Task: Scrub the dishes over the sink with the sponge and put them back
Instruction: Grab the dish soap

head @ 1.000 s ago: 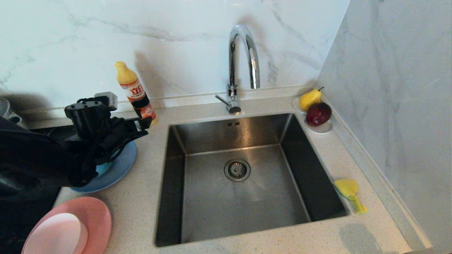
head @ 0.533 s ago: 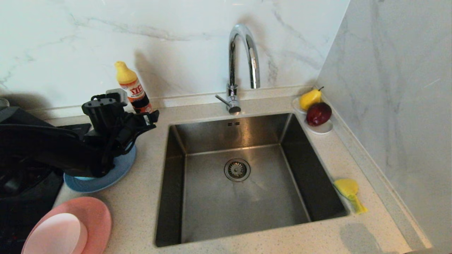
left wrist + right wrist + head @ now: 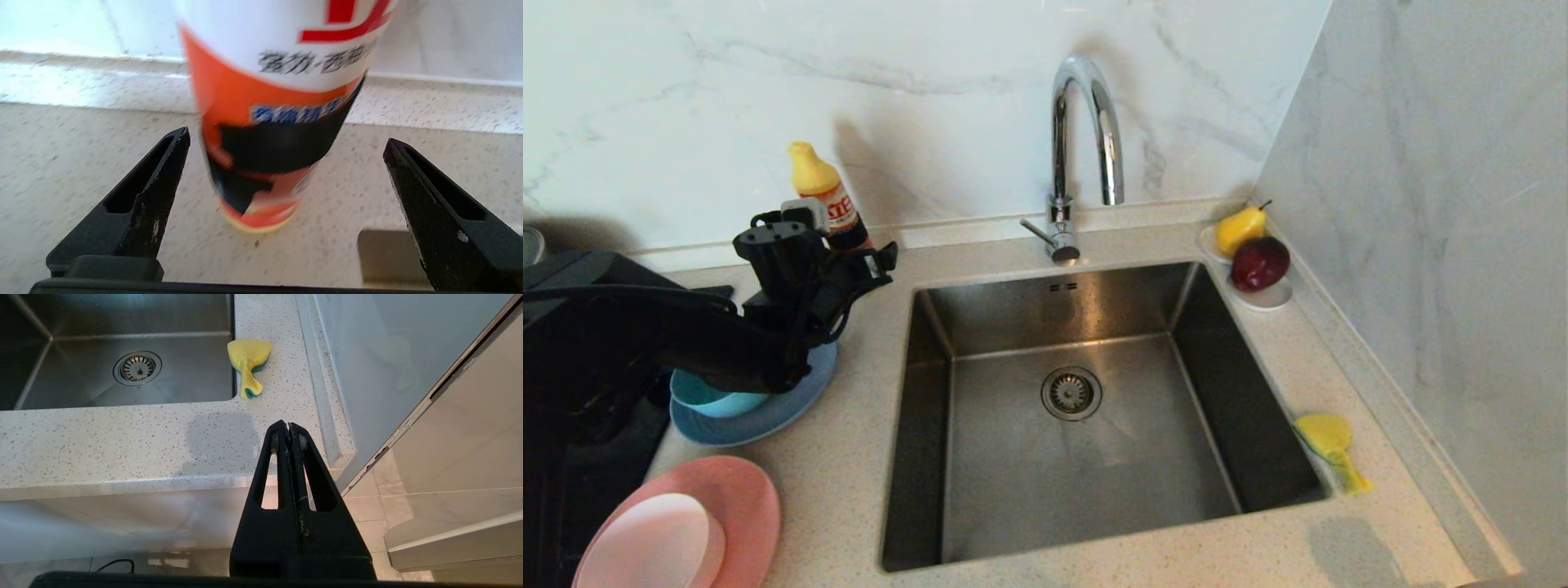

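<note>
My left gripper (image 3: 876, 263) stands open over the counter left of the sink (image 3: 1013, 482), its fingers either side of the orange detergent bottle (image 3: 278, 122) without touching it. Nearer me, under my arm, the teal bowl (image 3: 707, 398) sits on the blue plate (image 3: 796, 396). At the front left the pale pink bowl (image 3: 654, 543) rests on the pink plate (image 3: 747, 494). The yellow and green sponge (image 3: 1327, 441) lies crumpled on the counter at the sink's right rim. My right gripper (image 3: 288, 425) is shut and empty, parked near the counter's front right corner, short of the sponge (image 3: 249, 359).
A chrome gooseneck faucet (image 3: 1086, 122) rises behind the sink. A small white dish (image 3: 1270, 300) with a pear and a red fruit stands at the back right corner. A marble wall closes the right side. A black hob (image 3: 572, 498) lies at the far left.
My left arm has reached toward the back wall and slightly right, up to the detergent bottle, uncovering the teal bowl. The right arm has not moved.
</note>
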{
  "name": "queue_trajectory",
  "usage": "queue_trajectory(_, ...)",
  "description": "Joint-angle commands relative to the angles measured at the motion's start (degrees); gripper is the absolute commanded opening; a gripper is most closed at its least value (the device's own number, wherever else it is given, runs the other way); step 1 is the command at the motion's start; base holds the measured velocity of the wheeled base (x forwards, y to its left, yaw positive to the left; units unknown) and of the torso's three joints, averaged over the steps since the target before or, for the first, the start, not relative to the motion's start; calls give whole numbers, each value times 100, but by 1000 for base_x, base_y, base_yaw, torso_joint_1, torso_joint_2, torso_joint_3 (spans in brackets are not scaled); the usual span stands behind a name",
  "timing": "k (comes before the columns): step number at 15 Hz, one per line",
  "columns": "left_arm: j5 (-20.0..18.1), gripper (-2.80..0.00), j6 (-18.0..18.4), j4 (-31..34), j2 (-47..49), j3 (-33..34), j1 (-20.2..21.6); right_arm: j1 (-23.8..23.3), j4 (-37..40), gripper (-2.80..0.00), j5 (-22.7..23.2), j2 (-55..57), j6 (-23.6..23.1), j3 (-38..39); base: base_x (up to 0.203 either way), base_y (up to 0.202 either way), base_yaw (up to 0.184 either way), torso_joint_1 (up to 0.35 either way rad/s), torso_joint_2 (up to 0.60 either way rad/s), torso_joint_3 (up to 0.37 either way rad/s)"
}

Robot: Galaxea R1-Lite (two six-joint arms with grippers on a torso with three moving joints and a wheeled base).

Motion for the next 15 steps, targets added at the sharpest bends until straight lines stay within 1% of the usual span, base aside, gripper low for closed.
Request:
queue_trajectory(1, 5, 0, 0, -36, 187, -202, 1, 0, -5, -280, 4, 2, 0, 0, 0, 0, 0, 0, 0, 0)
queue_trajectory(8, 5, 0, 3, 60, 677, -1036, -3, 0, 1, -280, 4, 2, 0, 0, 0, 0, 0, 0, 0, 0)
queue_trajectory(13, 5, 0, 12, 95, 882, -1286, -17, 0, -5, -280, 4, 2, 0, 0, 0, 0, 0, 0, 0, 0)
queue_trajectory(15, 5, 0, 12, 154, 951, -1540, -17, 0, 2, -280, 4, 2, 0, 0, 0, 0, 0, 0, 0, 0)
